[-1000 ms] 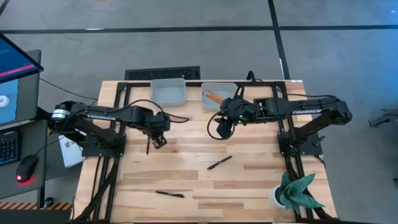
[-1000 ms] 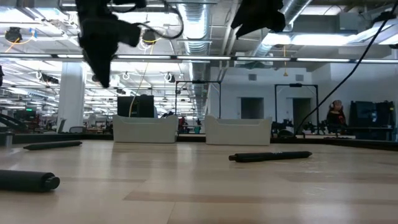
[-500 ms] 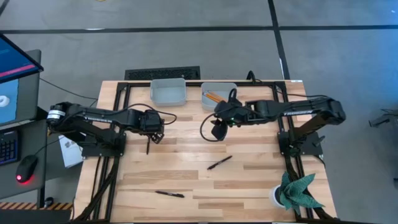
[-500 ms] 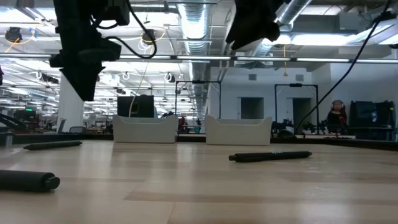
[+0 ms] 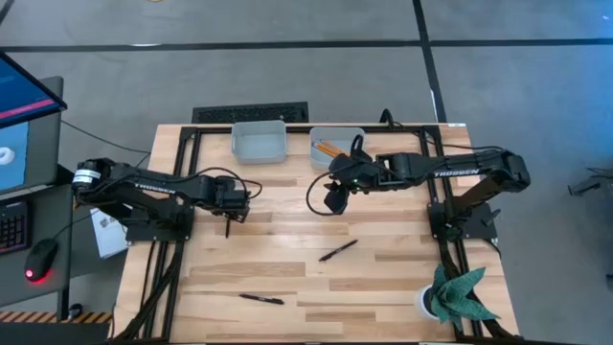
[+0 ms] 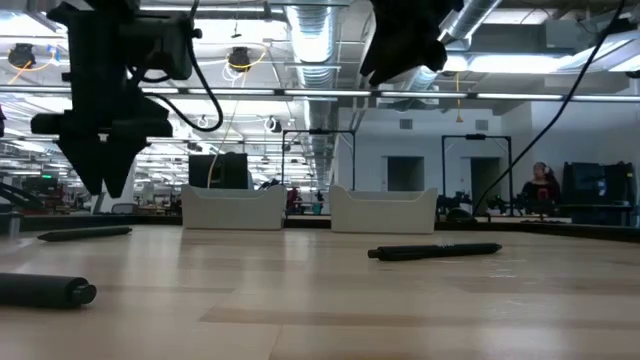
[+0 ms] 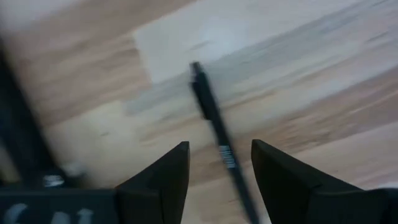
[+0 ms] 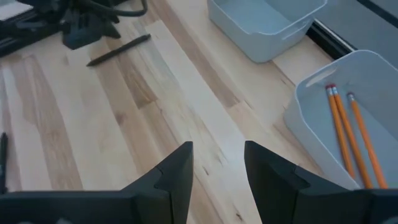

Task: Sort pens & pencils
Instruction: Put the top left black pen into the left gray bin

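Three black pens lie flat on the wooden table: one [image 5: 228, 226] under my left gripper [image 5: 231, 203], one [image 5: 337, 250] at mid-table, one [image 5: 261, 299] near the front edge. My left gripper [image 7: 219, 148] is open and points down, a finger on each side of the first pen [image 7: 211, 118], still above it in the low view [image 6: 105, 185]. Orange pencils [image 8: 342, 134] lie on the floor of the right grey bin [image 5: 337, 147]. My right gripper [image 5: 332, 199] hangs open in the air in front of that bin, holding nothing.
A second grey bin [image 5: 260, 141], with nothing showing inside, stands at the far edge left of the pencil bin. A green plant in a white pot [image 5: 450, 295] sits at the near right corner. Bare wood lies between the pens.
My left gripper has come down and shifted toward the table's left, so it now stands over the pen there. My right gripper has drifted a little toward the left. No pen has moved.
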